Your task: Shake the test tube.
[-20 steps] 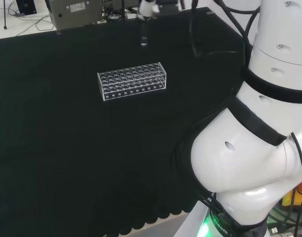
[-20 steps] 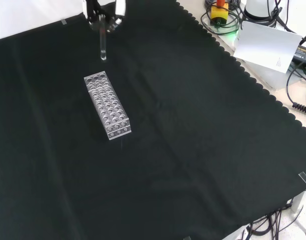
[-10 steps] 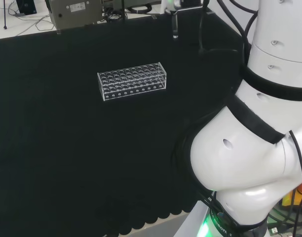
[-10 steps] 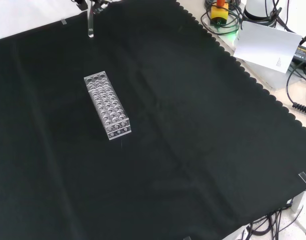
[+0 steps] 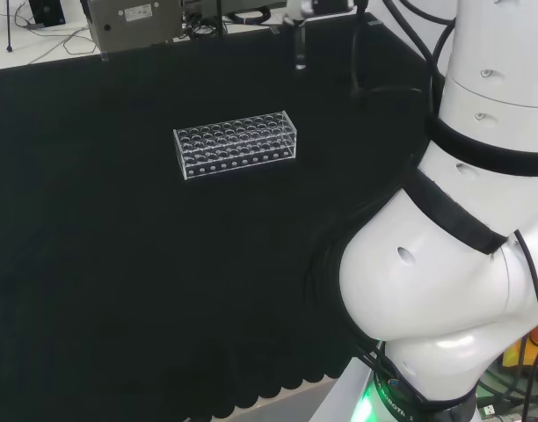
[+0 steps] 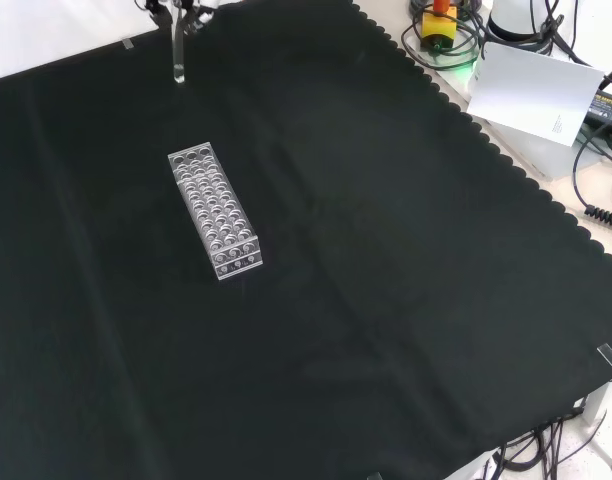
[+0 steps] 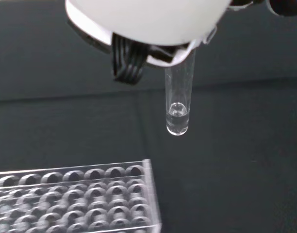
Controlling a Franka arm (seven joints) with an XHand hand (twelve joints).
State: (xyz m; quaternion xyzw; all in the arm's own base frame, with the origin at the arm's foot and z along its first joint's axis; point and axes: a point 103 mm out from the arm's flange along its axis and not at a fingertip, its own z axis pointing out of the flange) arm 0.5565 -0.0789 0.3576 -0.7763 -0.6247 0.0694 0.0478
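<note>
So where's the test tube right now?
The test tube hangs upright from the hand at the front view's top left, in the air beyond the far end of the clear rack, not in it.

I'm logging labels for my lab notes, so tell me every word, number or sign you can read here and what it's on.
White label on the grey box behind the cloth, head view: print too small to read.
White card beside the cloth, front view: one small mark, too small to read.
No markings visible on the test tube or the rack.
</note>
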